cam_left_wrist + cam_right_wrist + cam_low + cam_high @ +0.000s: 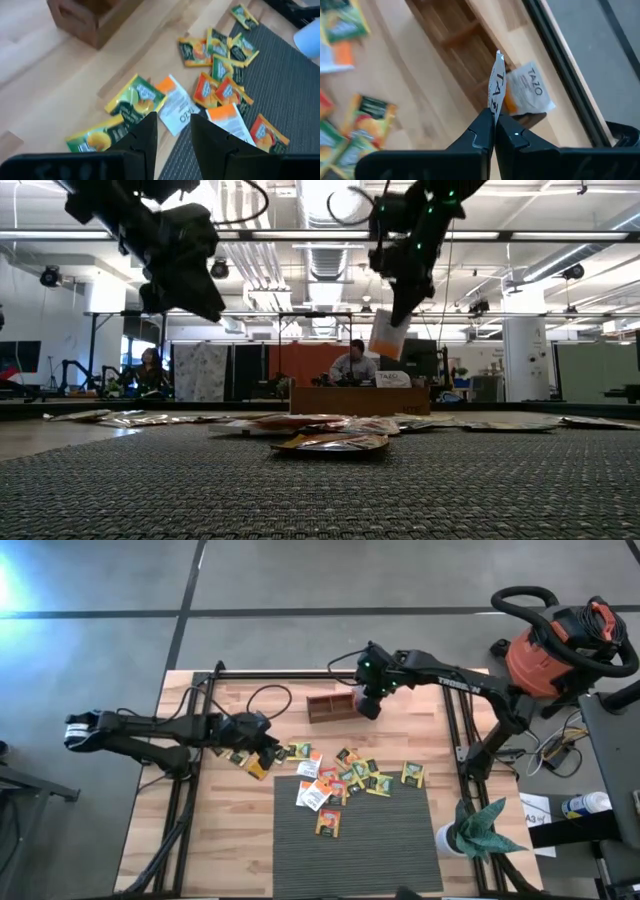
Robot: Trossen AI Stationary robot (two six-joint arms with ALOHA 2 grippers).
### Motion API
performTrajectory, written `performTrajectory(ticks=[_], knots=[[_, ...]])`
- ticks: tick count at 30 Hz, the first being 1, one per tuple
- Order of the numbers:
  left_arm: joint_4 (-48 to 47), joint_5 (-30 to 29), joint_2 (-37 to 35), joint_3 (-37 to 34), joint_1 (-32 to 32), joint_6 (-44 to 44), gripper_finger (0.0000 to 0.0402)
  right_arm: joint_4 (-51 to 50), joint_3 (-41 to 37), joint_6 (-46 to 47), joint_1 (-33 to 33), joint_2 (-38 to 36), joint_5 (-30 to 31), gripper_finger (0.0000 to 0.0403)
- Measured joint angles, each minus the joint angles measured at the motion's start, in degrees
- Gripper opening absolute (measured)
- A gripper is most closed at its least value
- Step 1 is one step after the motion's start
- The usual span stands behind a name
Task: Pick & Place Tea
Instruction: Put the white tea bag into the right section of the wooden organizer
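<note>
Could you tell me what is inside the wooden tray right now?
One white sachet lies in an end compartment of the wooden tray; the other compartments look empty, though the right gripper covers part.

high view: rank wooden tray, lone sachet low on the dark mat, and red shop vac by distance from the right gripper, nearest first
From the right gripper:
1. Wooden tray, right beside it, toward the left arm.
2. Lone sachet, down on the mat's middle.
3. Red shop vac, off the table's right edge.

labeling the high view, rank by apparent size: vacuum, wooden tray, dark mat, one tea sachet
1. dark mat
2. vacuum, though it stands nearer the overhead camera, so this is unsure
3. wooden tray
4. tea sachet
</note>
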Motion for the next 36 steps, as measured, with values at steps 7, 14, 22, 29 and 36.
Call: performTrajectory(ticks=[7,14,22,29,36], knots=[[1.5,5.2,-1.1,-2.3,3.3,-0.3,0.011,-6.1,6.6,-11.7,-2.2,5.9,1.3,0.0008],[1.5,5.3,-1.3,-2.4,3.6,0.0,0.011,-13.3,14.2,-26.1,-2.5,12.8,1.8,0.0008],[1.5,5.3,-1.3,-2.4,3.7,-0.2,0.011,-26.0,26.1,-31.4,-3.3,23.5,3.2,0.0008],[1.5,5.0,-1.3,-2.4,3.7,-0.3,0.011,-29.7,33.2,-32.2,-4.3,27.8,2.3,0.0008],[1.5,4.6,-1.3,-2.5,3.8,-0.3,0.011,-30.6,32.4,-33.8,-5.0,28.2,-0.6,0.0008]])
